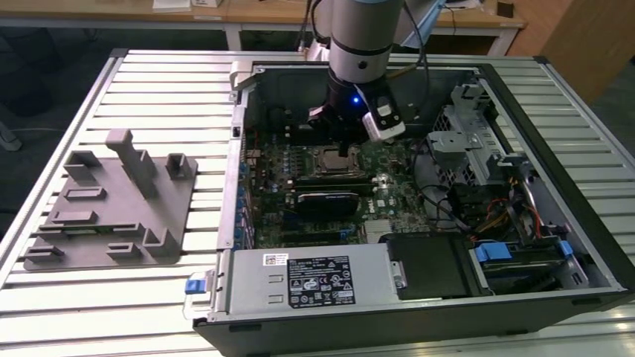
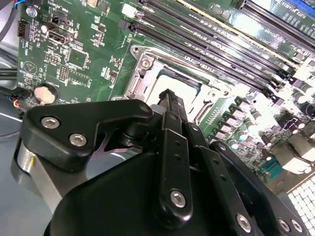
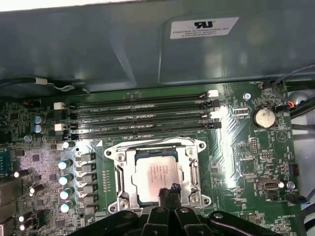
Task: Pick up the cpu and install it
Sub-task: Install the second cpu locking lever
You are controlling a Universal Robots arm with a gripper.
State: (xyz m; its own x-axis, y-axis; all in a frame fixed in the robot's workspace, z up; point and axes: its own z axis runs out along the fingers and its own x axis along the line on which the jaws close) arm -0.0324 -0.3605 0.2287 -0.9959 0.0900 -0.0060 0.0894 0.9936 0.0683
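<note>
Cpu (image 3: 155, 174) sits in motherboard socket (image 3: 118, 172); gripper (image 3: 169, 191) directly above it, fingers drawn together and holding nothing, tips at chip's edge.

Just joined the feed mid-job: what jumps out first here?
The arm reaches down into the open computer case on the slatted table, its pincer low over the socket. The cpu lies silver inside the socket's metal frame, below four memory slots. A grey fixture sits at the exterior view's left.

Cpu (image 3: 156, 173), small flat square chip with silver-grey metal top, lying flat and square within the metal-framed motherboard socket (image 3: 121, 172), frame open, top face exposed
</note>
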